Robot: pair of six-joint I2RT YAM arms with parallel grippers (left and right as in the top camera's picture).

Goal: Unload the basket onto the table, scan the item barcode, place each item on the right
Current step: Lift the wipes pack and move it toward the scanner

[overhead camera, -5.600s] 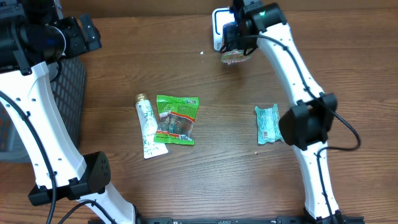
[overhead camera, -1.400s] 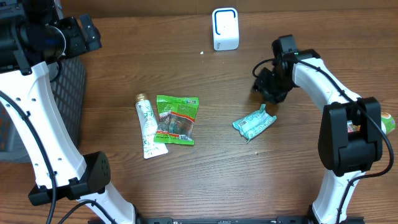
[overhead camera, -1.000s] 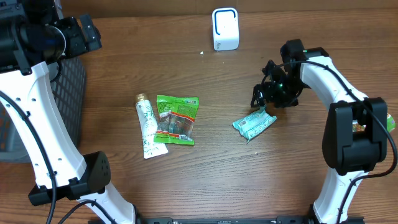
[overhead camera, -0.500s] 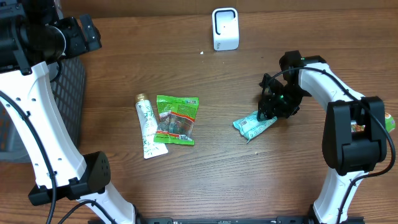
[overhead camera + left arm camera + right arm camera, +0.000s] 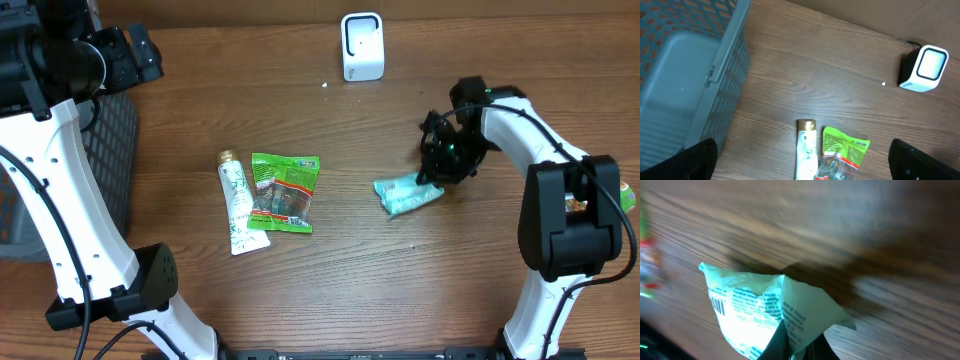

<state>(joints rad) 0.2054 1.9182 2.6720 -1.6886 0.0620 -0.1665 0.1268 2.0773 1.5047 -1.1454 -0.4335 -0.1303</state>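
**Clenched on a crinkled teal packet**

Right of centre on the dark, wood-grained table [image 5: 350, 290]: a teal packet [image 5: 405, 195] of thin glossy film, rumpled, lying flat on the boards. Nipped at its right-hand end by the right gripper [image 5: 437, 172], clamped tight on the film.

Close up from the right wrist: the same packet [image 5: 760, 310], puckered into sharp folds. Fine print and a small barcode [image 5: 718, 305] near one corner. Lower edge caught between the dark fingertips [image 5: 776, 347].

Well apart at the far edge: a white, round-cornered scanner [image 5: 362, 46] with a smooth pale window, upright.

Left of centre: a flat green snack bag [image 5: 285, 190], touching a slim white tube [image 5: 236, 205] with a gold cap.

Far left: a grey plastic mesh basket [image 5: 110, 150]. Above its corner, the left gripper [image 5: 128, 55], spread wide, nothing between its fingers [image 5: 695, 160].
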